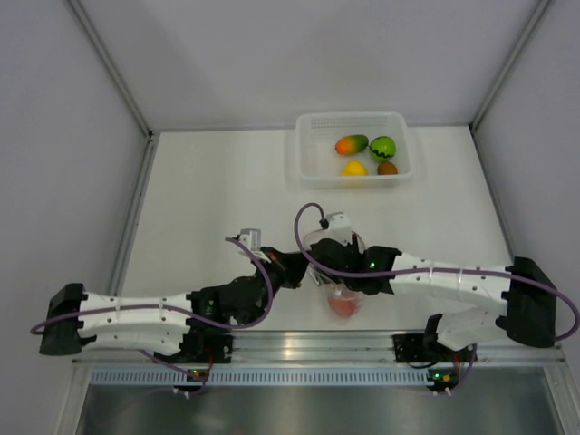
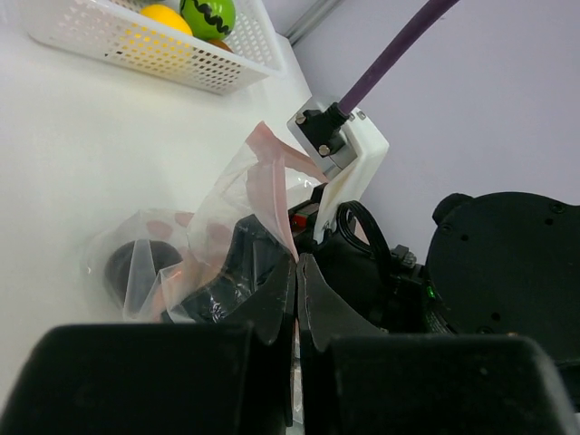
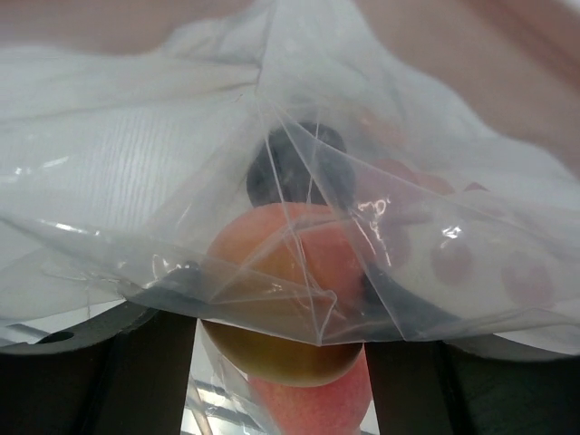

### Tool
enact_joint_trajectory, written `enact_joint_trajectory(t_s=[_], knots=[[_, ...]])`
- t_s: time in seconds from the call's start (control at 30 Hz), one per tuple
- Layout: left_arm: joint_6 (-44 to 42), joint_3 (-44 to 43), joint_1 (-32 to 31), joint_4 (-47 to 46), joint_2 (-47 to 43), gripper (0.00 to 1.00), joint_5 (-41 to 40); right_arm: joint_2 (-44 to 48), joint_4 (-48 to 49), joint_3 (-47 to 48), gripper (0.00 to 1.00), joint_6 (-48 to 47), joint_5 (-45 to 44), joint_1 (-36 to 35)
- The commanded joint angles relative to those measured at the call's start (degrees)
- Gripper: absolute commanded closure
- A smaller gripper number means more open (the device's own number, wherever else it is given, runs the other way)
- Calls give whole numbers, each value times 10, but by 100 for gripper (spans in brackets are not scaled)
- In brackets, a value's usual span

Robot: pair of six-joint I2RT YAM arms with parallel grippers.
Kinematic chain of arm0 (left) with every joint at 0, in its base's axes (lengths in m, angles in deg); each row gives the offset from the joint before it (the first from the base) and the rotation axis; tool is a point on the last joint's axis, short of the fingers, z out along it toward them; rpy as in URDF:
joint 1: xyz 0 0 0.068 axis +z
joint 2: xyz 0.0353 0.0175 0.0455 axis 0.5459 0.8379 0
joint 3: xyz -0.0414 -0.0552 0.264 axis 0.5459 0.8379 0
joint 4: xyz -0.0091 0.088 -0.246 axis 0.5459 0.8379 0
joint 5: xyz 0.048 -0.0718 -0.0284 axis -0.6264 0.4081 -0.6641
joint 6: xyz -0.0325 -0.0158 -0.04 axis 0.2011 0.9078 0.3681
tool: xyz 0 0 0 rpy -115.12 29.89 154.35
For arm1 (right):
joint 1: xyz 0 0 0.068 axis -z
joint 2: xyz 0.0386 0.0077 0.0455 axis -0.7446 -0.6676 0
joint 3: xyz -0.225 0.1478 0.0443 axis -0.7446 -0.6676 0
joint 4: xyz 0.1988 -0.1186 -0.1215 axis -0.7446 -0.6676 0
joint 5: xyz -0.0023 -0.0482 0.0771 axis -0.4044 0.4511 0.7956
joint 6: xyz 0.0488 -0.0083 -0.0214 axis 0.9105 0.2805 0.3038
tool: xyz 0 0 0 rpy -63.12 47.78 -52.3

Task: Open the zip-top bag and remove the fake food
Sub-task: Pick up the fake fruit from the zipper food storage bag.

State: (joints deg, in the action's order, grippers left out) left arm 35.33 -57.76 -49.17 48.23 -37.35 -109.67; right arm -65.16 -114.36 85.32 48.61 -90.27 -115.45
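While the left gripper (image 2: 296, 265) pinches the zip-top bag (image 2: 243, 186) at its rim and the right gripper (image 3: 281, 337) clasps the peach fruit (image 3: 272, 263), you lift straight out, film taut.

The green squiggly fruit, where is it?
Top view: the green fruit lies in the white basket at the table's far side, right of the mango, behind the brown fruit.
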Motion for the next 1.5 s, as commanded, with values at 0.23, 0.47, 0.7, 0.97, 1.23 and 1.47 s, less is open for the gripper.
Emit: enact_joint_trajectory(t_s=[0.23, 0.47, 0.7, 0.97, 1.23, 1.47], knots=[[-5, -32, -3, -28, 24, 100, 4, 34, -52, 35, 67, -9, -67, -4], [-11, -15, -3, -8, -15, 100, -24, 90, -22, -27, 65, -51, -44, 11], [-18, -7, -3, 64, -73, 100, -87, 129, -15, -72, 66, -67, -17, 58], [-8, 6, -3, 109, -99, 100, -117, 160, -16, -77, 67, -75, -10, 81], [6, -1, -3, 118, -103, 100, -96, 150, -16, -68, 67, -70, -12, 84], [-61, -49, -4, 36, -28, 100, 5, 87, -2, -23, 67, -78, 1, 77]])
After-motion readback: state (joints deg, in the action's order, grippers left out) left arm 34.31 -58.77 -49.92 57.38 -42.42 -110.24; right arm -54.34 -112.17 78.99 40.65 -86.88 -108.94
